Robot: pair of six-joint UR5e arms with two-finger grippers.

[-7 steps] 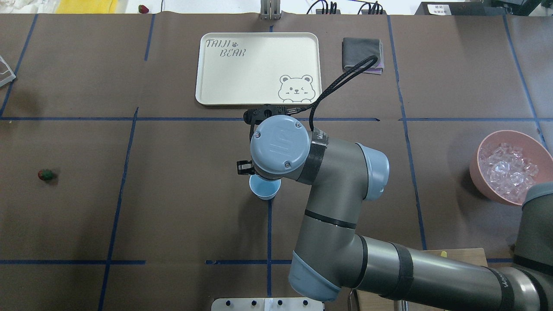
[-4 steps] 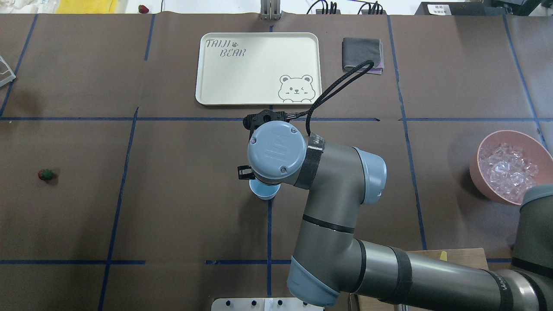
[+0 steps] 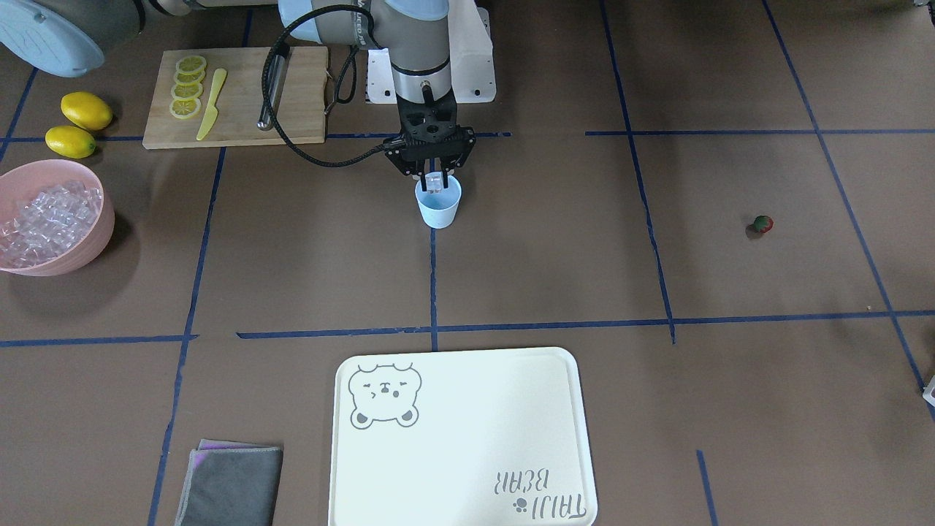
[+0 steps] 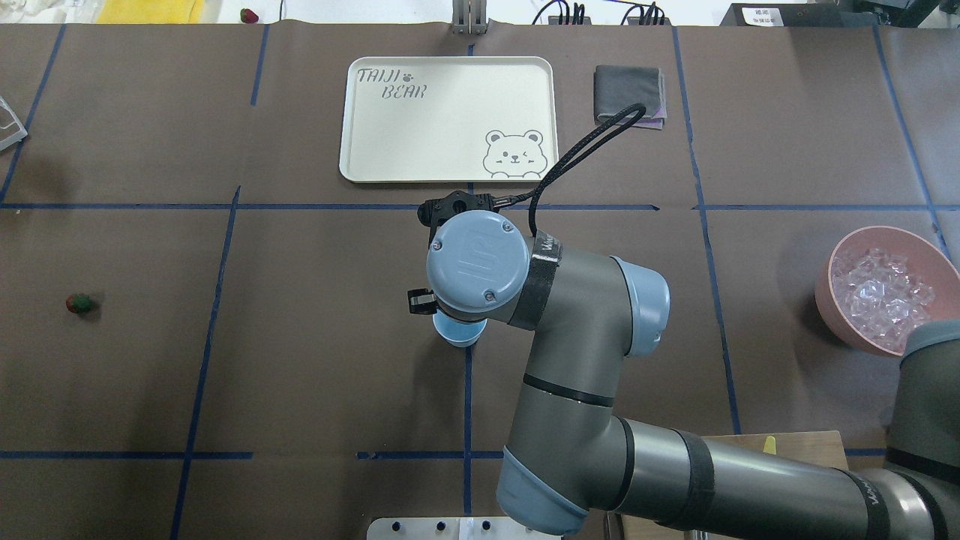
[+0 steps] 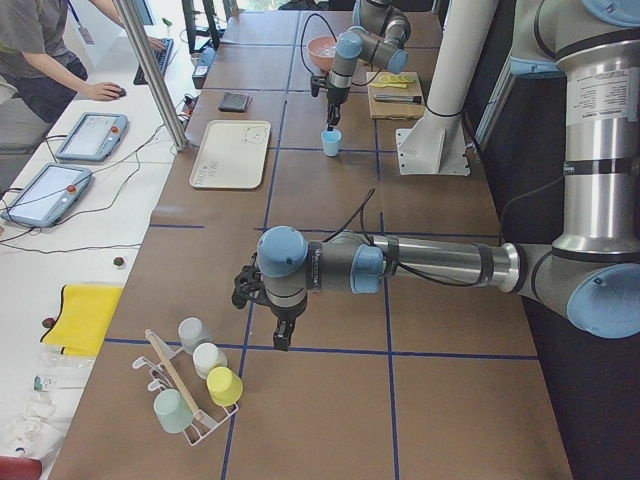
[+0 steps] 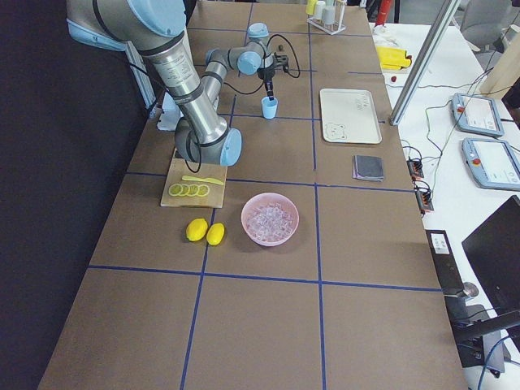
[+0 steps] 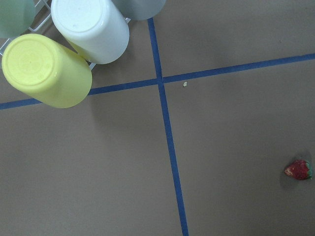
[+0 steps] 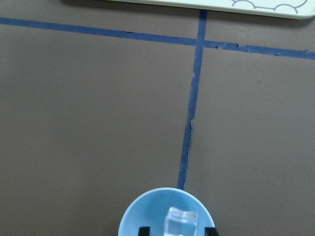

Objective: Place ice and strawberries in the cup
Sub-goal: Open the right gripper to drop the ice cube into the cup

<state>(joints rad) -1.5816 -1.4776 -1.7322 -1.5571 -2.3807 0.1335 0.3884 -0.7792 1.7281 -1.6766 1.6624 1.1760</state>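
Observation:
The light blue cup (image 3: 439,210) stands upright near the table's middle; it also shows in the overhead view (image 4: 456,335). My right gripper (image 3: 436,177) hangs straight over its mouth, opening around one clear ice cube (image 8: 180,221) at rim height. The heap of ice (image 4: 881,289) lies in a pink bowl (image 4: 834,304) at my far right. The small red strawberry (image 4: 80,303) lies alone on the table at my far left, and shows in the left wrist view (image 7: 298,169). My left gripper (image 5: 283,338) points down near it; I cannot tell whether it is open.
A cream bear tray (image 4: 450,120) and a folded grey cloth (image 4: 628,94) lie beyond the cup. A cutting board (image 3: 292,102) with lemon slices and a yellow knife, and two lemons (image 3: 77,120), are by my right base. A rack of upturned cups (image 7: 47,69) stands under my left wrist.
My right wrist has shifted slightly left and back toward me, settling over the cup. The cup, strawberry and bowl have not moved.

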